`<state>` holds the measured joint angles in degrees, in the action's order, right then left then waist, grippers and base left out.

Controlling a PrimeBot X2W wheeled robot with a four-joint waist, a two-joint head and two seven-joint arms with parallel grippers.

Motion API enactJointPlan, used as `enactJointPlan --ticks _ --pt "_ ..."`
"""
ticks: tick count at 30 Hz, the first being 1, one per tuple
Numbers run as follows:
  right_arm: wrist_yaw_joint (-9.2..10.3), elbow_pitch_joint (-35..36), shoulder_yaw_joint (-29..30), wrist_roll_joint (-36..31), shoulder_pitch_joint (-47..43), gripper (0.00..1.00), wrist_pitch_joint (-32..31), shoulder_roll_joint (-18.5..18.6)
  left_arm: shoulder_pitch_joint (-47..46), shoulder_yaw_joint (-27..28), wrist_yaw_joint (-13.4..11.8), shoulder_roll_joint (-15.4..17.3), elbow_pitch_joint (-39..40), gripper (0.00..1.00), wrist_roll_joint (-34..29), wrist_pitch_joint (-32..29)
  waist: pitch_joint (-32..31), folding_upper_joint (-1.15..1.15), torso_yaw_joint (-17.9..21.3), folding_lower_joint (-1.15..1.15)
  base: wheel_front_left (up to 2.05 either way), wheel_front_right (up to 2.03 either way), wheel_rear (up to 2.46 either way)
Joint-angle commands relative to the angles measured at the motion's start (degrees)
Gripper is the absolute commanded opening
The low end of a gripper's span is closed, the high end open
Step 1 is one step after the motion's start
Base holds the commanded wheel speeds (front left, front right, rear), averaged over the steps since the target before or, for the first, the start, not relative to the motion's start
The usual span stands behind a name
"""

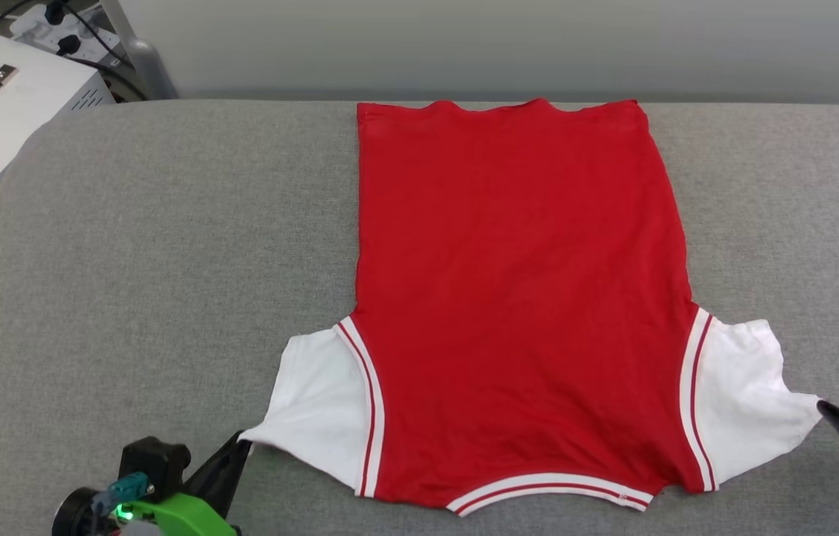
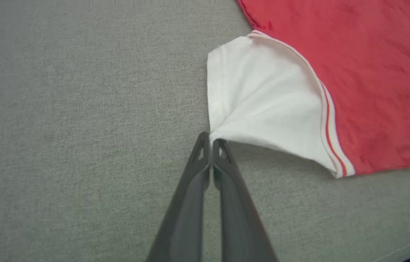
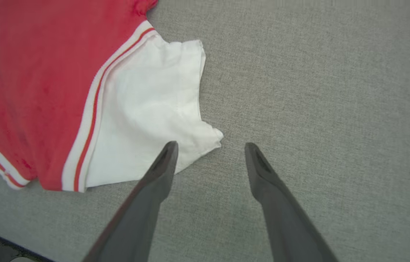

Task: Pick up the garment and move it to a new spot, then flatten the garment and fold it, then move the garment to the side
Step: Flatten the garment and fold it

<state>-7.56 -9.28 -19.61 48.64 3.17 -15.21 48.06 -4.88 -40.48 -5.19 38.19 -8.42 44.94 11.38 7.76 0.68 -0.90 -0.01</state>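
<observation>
now shirt (image 1: 520, 298) lies flat on the grey table (image 1: 166, 260), plain side up; left gripper (image 2: 210, 140) clenched on the left sleeve corner (image 2: 215, 131); right gripper (image 3: 211, 146) spread wide at the right sleeve tip (image 3: 210, 136); should pinch that tip, then pull both sleeves out evenly.

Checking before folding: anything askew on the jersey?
The garment lies mostly flat. Its left sleeve is drawn to a point where the left gripper pinches it; the right sleeve is crumpled at its corner beside the open right gripper.

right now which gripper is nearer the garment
Left: the left gripper is shut on the garment's sleeve corner; the right gripper is open beside the other sleeve's tip.
</observation>
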Motion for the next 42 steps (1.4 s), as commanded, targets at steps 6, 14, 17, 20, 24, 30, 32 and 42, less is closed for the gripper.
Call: enactJointPlan --ticks 6,14,17,20,24,30,32,42 --pt "0.08 6.97 10.31 0.87 8.98 1.0 -12.88 -0.25 -4.98 -2.0 1.03 1.39 9.7 0.0 -2.94 -4.33 8.39 -0.68 -5.01 0.01 0.0 0.0 0.0" --pt "0.08 6.94 17.17 -2.11 29.0 1.0 -30.9 -4.91 -8.67 -2.09 0.66 0.89 19.08 0.0 -3.06 -7.82 19.88 -0.68 -11.5 0.01 0.0 0.0 0.0" --pt "0.08 4.68 17.93 -5.32 37.33 1.0 -37.07 -5.67 -10.05 -2.13 0.3 0.91 21.55 0.0 -3.98 -8.56 23.76 -0.68 -13.99 0.01 0.0 0.0 0.0" --pt "0.08 1.32 19.25 -8.2 44.45 1.0 -41.67 -7.07 -10.85 -2.4 0.11 0.98 23.37 0.0 -4.6 -9.36 26.43 -0.68 -16.34 0.01 0.0 0.0 0.0" --pt "0.08 -4.46 22.44 -13.33 51.85 1.0 -47.63 -8.9 -12.09 -2.28 -0.36 1.03 25.82 0.0 -5.46 -9.92 29.29 -0.68 -19.63 0.01 0.0 0.0 0.0" --pt "0.08 -9.41 24.59 -20.21 59.64 1.0 -51.65 -10.77 -13.22 -2.38 -0.65 0.56 28.29 0.0 -5.96 -10.31 32.51 -0.68 -22.6 0.01 0.0 0.0 0.0" --pt "0.08 -10.93 25.72 -22.68 61.53 1.0 -52.76 -11.17 -13.54 -2.52 -0.61 0.29 28.3 0.0 -6.09 -10.32 33.43 -0.68 -23.28 0.01 0.0 0.0 0.0" --pt "0.08 -14.55 28.51 -29.38 62.73 1.0 -57.72 -13.07 -14.43 -2.77 0.0 -0.96 26.93 0.0 -6.0 -9.12 34.87 -0.68 -24.58 0.01 0.0 0.0 0.0"
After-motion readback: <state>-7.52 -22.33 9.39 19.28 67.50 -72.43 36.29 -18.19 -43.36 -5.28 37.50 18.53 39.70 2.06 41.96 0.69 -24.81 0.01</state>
